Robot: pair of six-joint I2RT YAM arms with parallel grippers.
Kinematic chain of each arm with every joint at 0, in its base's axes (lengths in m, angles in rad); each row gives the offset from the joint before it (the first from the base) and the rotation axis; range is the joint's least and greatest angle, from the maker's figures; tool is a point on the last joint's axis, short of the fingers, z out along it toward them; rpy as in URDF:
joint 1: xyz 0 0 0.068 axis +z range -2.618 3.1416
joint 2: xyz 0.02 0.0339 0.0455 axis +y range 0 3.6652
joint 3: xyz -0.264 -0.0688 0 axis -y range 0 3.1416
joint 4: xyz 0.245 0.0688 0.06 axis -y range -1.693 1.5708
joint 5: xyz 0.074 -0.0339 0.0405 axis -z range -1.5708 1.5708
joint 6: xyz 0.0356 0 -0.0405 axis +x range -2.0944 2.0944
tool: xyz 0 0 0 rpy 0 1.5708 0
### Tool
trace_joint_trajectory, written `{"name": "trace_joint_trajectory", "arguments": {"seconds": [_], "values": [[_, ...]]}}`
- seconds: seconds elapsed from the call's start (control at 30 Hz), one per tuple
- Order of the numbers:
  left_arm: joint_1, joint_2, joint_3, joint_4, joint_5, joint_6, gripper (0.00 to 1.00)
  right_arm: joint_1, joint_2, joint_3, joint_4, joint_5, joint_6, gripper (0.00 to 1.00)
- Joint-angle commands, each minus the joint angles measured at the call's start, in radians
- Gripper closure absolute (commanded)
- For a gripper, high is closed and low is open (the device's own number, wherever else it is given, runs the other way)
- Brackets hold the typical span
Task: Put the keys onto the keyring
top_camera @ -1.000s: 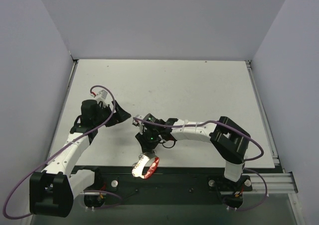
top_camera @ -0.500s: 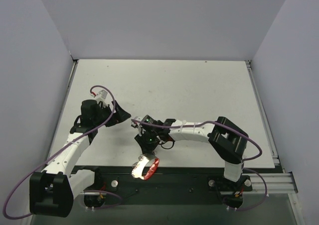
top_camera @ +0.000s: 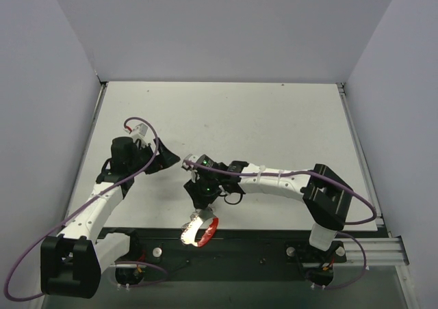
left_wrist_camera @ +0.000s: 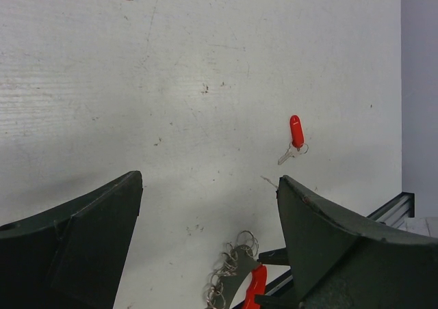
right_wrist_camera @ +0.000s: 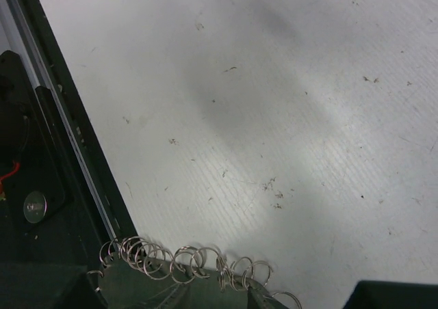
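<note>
Key (left_wrist_camera: 295, 135): tiny silver blade, red head
Keyring (top_camera: 200, 228): silver ring chain, red band
Left gripper (left_wrist_camera: 210, 182): spread wide, empty
Right gripper (top_camera: 200, 205): touching Keyring; grip cannot be told

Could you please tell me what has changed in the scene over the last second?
The right arm swung its elbow outward to the right and its forearm stretched flatter, while the right gripper hardly shifted, poised over the keyring. No take or release shows. The keyring and the left gripper, jaws wide open, stayed where they were.
</note>
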Motion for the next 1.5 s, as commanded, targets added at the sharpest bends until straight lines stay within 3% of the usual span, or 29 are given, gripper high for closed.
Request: {"name": "trace_joint_trajectory", "arguments": {"seconds": [0.0, 0.57, 0.93, 1.47], "values": [[0.005, -0.021, 0.012, 0.039, 0.027, 0.016, 0.11, 0.009, -0.012, 0.016, -0.037, 0.030, 0.065, 0.62], [0.005, -0.009, -0.005, 0.065, 0.038, 0.013, 0.11, 0.018, 0.070, 0.045, -0.071, 0.002, 0.099, 0.69], [0.005, -0.005, -0.007, 0.075, 0.042, 0.017, 0.11, 0.029, 0.096, 0.059, -0.089, -0.016, 0.101, 0.78], [0.005, -0.013, -0.008, 0.086, 0.050, 0.019, 0.11, 0.029, 0.165, 0.077, -0.089, -0.021, 0.105, 0.72]]}}
